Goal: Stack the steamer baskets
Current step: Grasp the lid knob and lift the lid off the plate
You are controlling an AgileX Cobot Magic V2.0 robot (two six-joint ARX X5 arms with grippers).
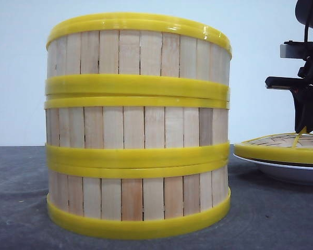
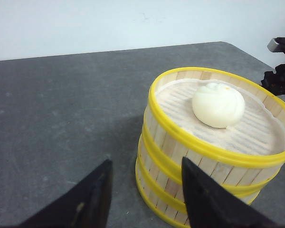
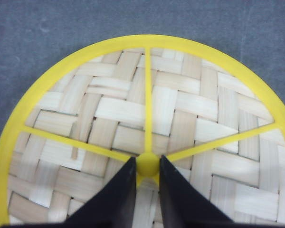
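Since all 3 steamer baskets [image 1: 138,125] sit one on top of the other, left of middle on the dark counter [image 1: 15,208] in the front view, the stacking part looks done. Walls line up ok, no tilt that shows. What's left, prob: the lid [image 1: 281,147], which lies on a white plate [image 1: 287,172] to the right, apart from the stack. From the front you can't see inside the top basket. The left wrist view can: a white bun [image 2: 218,105] sits on a pale liner in it. That view also has the left end effector [image 2: 145,190] released w/ a wide gap, holding nothing, near the stack's base but not touching it. The right wrist view looks down on the lid's woven top and yellow spokes; the right end effector [image 3: 147,171] is clenched on the yellow knob [image 3: 147,163] in the middle. Lid not lifted yet, as far as the front view shows; the plate is hidden in the right wrist view.
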